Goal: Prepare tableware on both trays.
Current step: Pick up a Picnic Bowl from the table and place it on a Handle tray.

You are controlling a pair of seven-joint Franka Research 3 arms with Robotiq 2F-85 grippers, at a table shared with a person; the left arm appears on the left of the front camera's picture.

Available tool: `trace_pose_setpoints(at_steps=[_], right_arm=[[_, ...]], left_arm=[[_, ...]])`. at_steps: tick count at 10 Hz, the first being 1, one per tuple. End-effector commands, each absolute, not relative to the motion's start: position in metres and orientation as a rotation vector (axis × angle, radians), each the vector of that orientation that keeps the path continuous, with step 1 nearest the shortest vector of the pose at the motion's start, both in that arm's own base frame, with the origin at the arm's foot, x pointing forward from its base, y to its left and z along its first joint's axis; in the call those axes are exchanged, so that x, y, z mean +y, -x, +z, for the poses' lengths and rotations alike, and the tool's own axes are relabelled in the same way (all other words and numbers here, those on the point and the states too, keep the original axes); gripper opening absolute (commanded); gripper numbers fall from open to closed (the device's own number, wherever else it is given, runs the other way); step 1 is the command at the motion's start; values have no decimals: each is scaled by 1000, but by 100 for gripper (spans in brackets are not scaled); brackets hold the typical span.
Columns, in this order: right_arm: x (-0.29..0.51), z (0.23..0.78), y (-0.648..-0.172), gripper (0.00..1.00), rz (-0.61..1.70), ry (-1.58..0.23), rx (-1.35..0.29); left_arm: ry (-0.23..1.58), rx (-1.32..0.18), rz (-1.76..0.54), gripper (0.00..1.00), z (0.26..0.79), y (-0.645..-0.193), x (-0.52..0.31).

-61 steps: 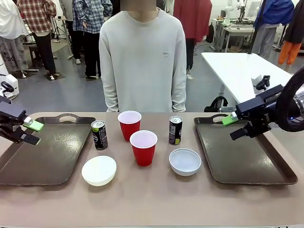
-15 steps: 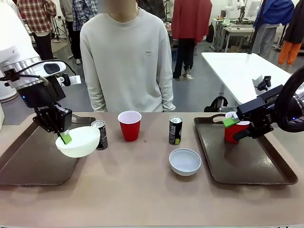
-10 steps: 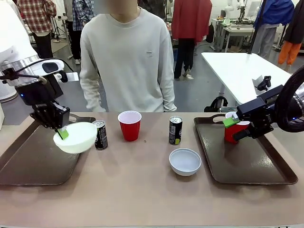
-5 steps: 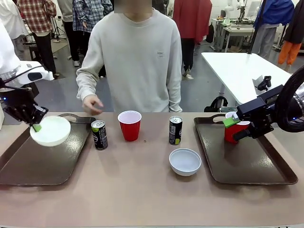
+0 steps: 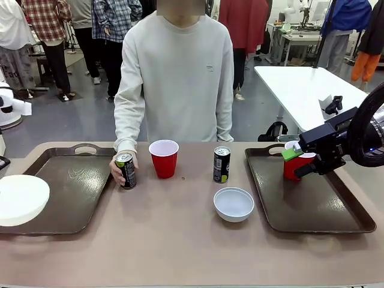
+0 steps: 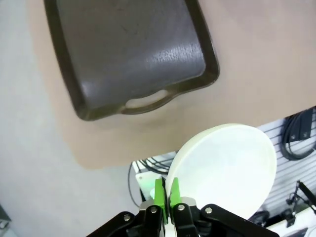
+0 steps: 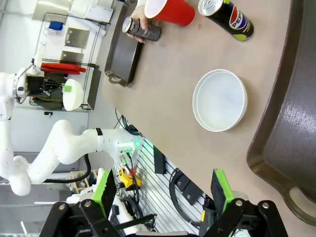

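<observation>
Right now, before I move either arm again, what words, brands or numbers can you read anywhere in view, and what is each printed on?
"PEPSI": on the side of the untouched dark can, seen in the right wrist view.
Print on the other dark can, gripped by the person's hand: too blurred to read.
The small mark on the person's chest: too small to read.
Nothing else is legible.

**Surface finishes**

The table (image 5: 180, 252) is smooth and matt. The middle red cup (image 5: 164, 157) is glossy plastic. The can (image 5: 125, 169) just left of it is shiny metal, and the tray (image 5: 78, 192) farther left is dark plastic with a soft sheen. The white bowl (image 5: 21, 199) looks smooth, matt.
</observation>
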State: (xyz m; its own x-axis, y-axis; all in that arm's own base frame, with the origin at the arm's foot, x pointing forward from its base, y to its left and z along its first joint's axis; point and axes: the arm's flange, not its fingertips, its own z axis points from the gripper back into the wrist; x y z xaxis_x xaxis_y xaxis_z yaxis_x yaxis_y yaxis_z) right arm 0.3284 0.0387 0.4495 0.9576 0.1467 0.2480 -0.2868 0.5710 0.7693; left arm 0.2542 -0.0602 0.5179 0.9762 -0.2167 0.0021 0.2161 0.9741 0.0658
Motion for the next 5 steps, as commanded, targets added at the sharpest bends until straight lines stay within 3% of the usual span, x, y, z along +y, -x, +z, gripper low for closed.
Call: trace_pose_setpoints(at_steps=[1,5], right_arm=[[40,449,-330,100,262,-956,-170],[40,449,-330,100,262,-956,-170]], left_arm=[[-55,-21,-210,4,506,-262,-57],[-48,-28,-198,4,506,-267,-53]])
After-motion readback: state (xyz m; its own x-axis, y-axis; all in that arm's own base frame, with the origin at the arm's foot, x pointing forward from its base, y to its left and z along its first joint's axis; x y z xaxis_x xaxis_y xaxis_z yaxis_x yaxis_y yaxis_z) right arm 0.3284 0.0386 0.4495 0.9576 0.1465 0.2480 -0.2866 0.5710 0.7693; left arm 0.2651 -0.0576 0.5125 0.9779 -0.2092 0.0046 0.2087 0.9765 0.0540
